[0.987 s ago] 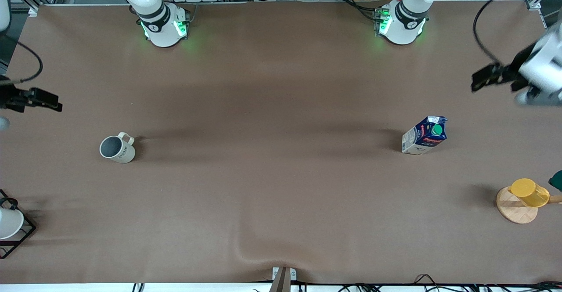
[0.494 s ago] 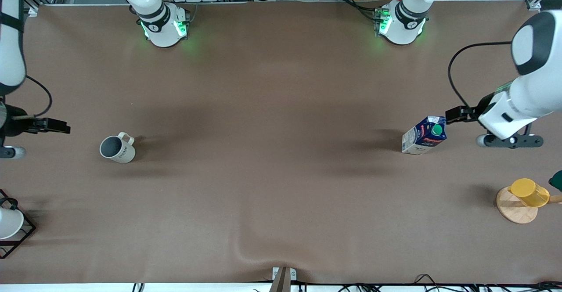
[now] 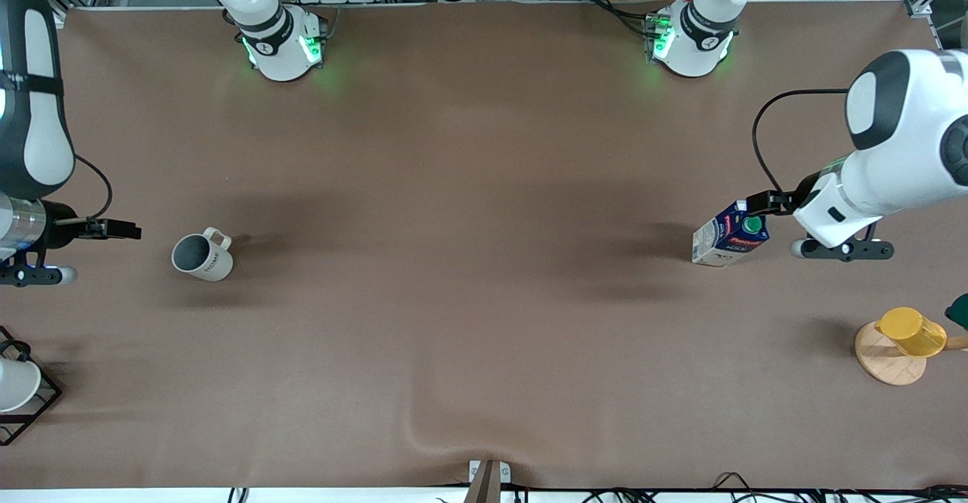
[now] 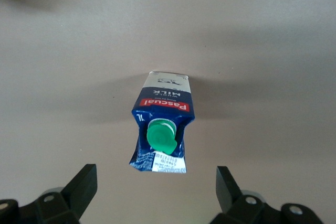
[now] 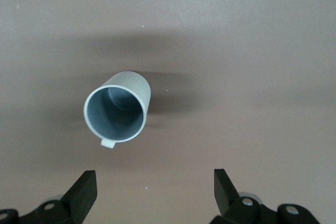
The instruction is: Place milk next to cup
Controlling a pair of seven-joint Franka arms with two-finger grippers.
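Note:
The milk (image 3: pixel 731 233), a dark blue and white carton with a green cap, stands on the brown table toward the left arm's end. The cream cup (image 3: pixel 202 255) stands toward the right arm's end, far from the milk. My left gripper (image 3: pixel 841 249) hangs open and empty in the air beside the milk. In the left wrist view its jaws (image 4: pixel 156 187) stand wide apart with the milk (image 4: pixel 163 129) ahead of them. My right gripper (image 3: pixel 34 274) hangs open and empty in the air beside the cup. In the right wrist view its jaws (image 5: pixel 155 187) stand wide apart, short of the cup (image 5: pixel 116 114).
A yellow cup (image 3: pixel 911 331) hangs on a wooden mug stand near the left arm's end. A white cup (image 3: pixel 13 386) sits in a black wire rack (image 3: pixel 45 405) at the right arm's end. The table cover has a wrinkle (image 3: pixel 423 427) near the front edge.
Both arms have swung in from the table's ends. The left gripper has come close beside the milk, and the right gripper has moved toward the cup. The milk and cup have not moved.

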